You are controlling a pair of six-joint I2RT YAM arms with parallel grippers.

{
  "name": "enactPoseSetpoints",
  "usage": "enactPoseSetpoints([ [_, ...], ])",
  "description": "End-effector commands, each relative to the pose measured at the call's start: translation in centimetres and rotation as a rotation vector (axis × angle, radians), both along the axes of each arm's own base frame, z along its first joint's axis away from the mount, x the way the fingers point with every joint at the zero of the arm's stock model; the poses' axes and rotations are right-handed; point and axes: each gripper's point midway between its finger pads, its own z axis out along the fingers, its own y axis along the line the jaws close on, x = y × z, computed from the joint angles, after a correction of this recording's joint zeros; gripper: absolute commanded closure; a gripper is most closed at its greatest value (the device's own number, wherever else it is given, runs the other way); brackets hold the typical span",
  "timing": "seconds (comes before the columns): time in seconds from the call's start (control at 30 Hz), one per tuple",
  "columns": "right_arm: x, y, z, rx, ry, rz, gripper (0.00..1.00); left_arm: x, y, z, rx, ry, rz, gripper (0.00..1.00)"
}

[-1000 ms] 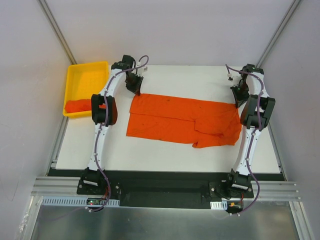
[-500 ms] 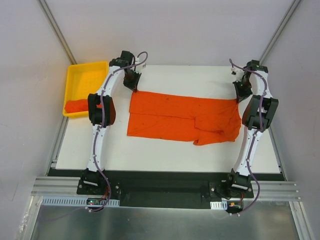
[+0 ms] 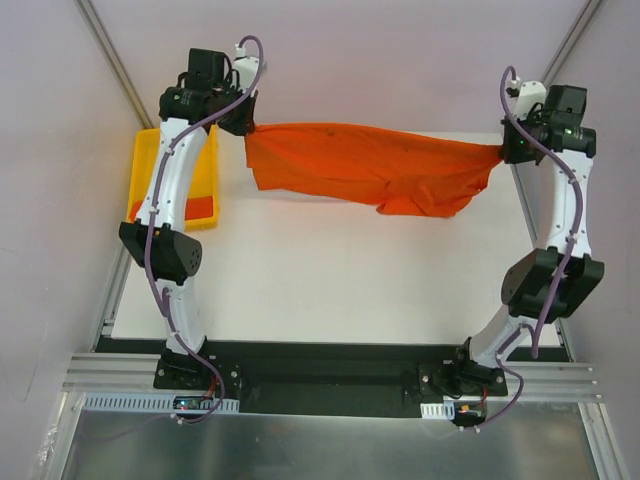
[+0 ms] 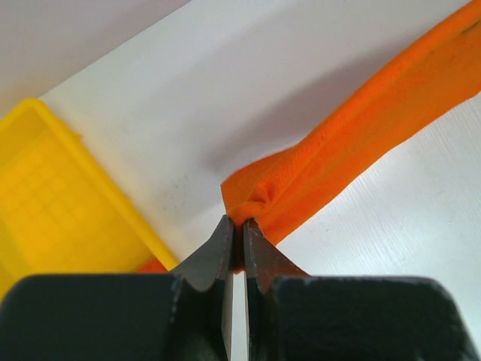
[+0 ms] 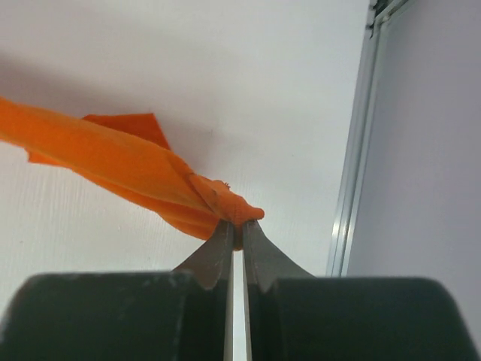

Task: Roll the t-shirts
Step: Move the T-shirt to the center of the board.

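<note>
Check the table (image 3: 330, 290) first: the work hangs above its far half. The shirt (image 3: 360, 165) is stretched in the air between both arms, its long axis running left to right. Its lower edge sags most toward the right. The tray (image 3: 145, 180) sits at the table's far-left edge and holds a second shirt (image 3: 200, 208). The left tool (image 4: 235, 226) is clamped on the shirt's left end, and the right tool (image 5: 234, 228) on its right end. Neither arm is nearer. Expect a lay-down along this axis.
</note>
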Motion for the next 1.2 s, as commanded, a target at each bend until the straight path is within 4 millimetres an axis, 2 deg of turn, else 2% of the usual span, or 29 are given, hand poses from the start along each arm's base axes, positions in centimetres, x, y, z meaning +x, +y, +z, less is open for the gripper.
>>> enactPoseSetpoints([
  [0.0, -1.8, 0.1, 7.0, 0.018, -0.203, -0.046, 0.99, -3.0, 1.9, 5.0, 0.01, -0.095, 0.036, 1.0],
  [0.03, -2.3, 0.4, 7.7, 0.02, -0.22, -0.043, 0.99, -3.7, 2.0, 5.4, 0.012, -0.101, 0.036, 1.0],
  [0.07, -3.0, 0.6, 8.7, 0.018, -0.245, -0.038, 0.99, -5.1, 2.2, 7.4, 0.006, -0.143, 0.037, 1.0],
  [0.1, -3.6, 0.8, 9.6, 0.015, -0.266, -0.036, 0.99, -5.8, 2.4, 8.0, 0.007, -0.158, 0.038, 1.0],
  [0.13, -4.8, 1.1, 11.4, 0.006, -0.309, -0.033, 0.99, -6.6, 2.7, 8.0, 0.016, -0.156, 0.043, 1.0],
  [0.17, -5.4, 1.3, 12.1, 0.003, -0.329, -0.033, 0.99, -8.1, 3.1, 9.8, 0.014, -0.199, 0.05, 1.0],
  [0.2, -6.0, 1.5, 12.7, 0.002, -0.344, -0.03, 0.99, -8.8, 3.4, 10.3, 0.019, -0.214, 0.054, 1.0],
  [0.23, -7.7, 1.9, 14.5, -0.007, -0.389, -0.027, 0.99, -9.4, 3.9, 10.3, 0.033, -0.217, 0.068, 1.0],
  [0.27, -8.4, 2.2, 14.6, -0.005, -0.396, -0.022, 0.99, -10.9, 4.2, 11.8, 0.035, -0.257, 0.074, 1.0],
  [0.33, -10.2, 2.5, 15.7, -0.012, -0.433, -0.025, 0.99, -12.2, 4.9, 12.4, 0.05, -0.28, 0.091, 1.0],
  [0.37, -12.1, 3.0, 16.6, -0.008, -0.466, -0.035, 1.0, -13.6, 5.6, 13.9, 0.054, -0.323, 0.111, 1.0],
  [0.43, -14.1, 3.4, 17.2, -0.006, -0.497, -0.04, 0.99, -15.1, 6.1, 14.4, 0.064, -0.345, 0.117, 1.0],
  [0.47, -16.2, 4.0, 18.4, -0.014, -0.545, -0.036, 1.0, -16.8, 6.5, 15.6, 0.06, -0.386, 0.124, 1.0],
  [0.5, -17.3, 4.3, 18.7, -0.016, -0.563, -0.034, 0.99, -17.6, 6.7, 16.0, 0.065, -0.403, 0.126, 1.0],
  [0.53, -18.5, 4.6, 19.1, -0.021, -0.58, -0.032, 0.99, -18.3, 6.9, 15.5, 0.071, -0.395, 0.126, 1.0],
  [0.57, -20.4, 5.1, 20.0, -0.031, -0.621, -0.029, 0.99, -20.1, 7.3, 16.5, 0.062, -0.436, 0.128, 1.0],
  [0.63, -22.7, 5.6, 20.7, -0.038, -0.65, -0.033, 0.99, -21.5, 8.0, 16.5, 0.057, -0.444, 0.144, 1.0],
  [0.67, -23.7, 5.7, 21.1, -0.046, -0.667, -0.04, 0.99, -23.2, 8.2, 17.3, 0.042, -0.479, 0.15, 1.0],
  [0.7, -25.8, 6.2, 22.1, -0.058, -0.719, -0.04, 0.99, -24.2, 8.0, 17.4, 0.019, -0.486, 0.132, 1.0],
  [0.73, -27.0, 6.5, 22.3, -0.063, -0.731, -0.04, 0.99, -24.8, 8.2, 17.3, 0.011, -0.487, 0.14, 1.0],
  [0.77, -28.2, 6.8, 22.7, -0.07, -0.756, -0.04, 0.99, -26.3, 8.4, 17.8, -0.003, -0.512, 0.146, 1.0],
  [0.83, -31.1, 7.5, 23.4, -0.085, -0.807, -0.036, 0.99, -27.6, 8.4, 17.8, -0.032, -0.519, 0.149, 1.0],
  [0.87, -31.8, 7.6, 23.5, -0.089, -0.818, -0.038, 0.99, -28.8, 8.4, 18.2, -0.047, -0.539, 0.152, 1.0],
  [0.93, -33.4, 7.9, 23.4, -0.094, -0.831, -0.045, 0.99, -29.8, 8.0, 17.9, -0.068, -0.54, 0.134, 1.0],
  [1.0, -33.7, 7.8, 22.9, -0.094, -0.814, -0.056, 0.99, -30.3, 7.7, 17.2, -0.081, -0.524, 0.119, 1.0],
  [1.07, -33.0, 7.7, 21.6, -0.091, -0.774, -0.046, 0.99, -30.3, 7.4, 16.2, -0.083, -0.501, 0.102, 1.0],
  [1.1, -32.6, 7.8, 21.0, -0.087, -0.755, -0.037, 0.99, -29.8, 7.2, 14.5, -0.082, -0.453, 0.092, 1.0],
  [1.13, -32.0, 7.8, 20.3, -0.084, -0.732, -0.022, 0.99, -29.7, 6.7, 13.7, -0.092, -0.433, 0.064, 1.0],
  [1.17, -31.0, 7.9, 18.6, -0.074, -0.686, -0.001, 0.99, -29.5, 6.4, 12.9, -0.093, -0.417, 0.035, 1.0],
])
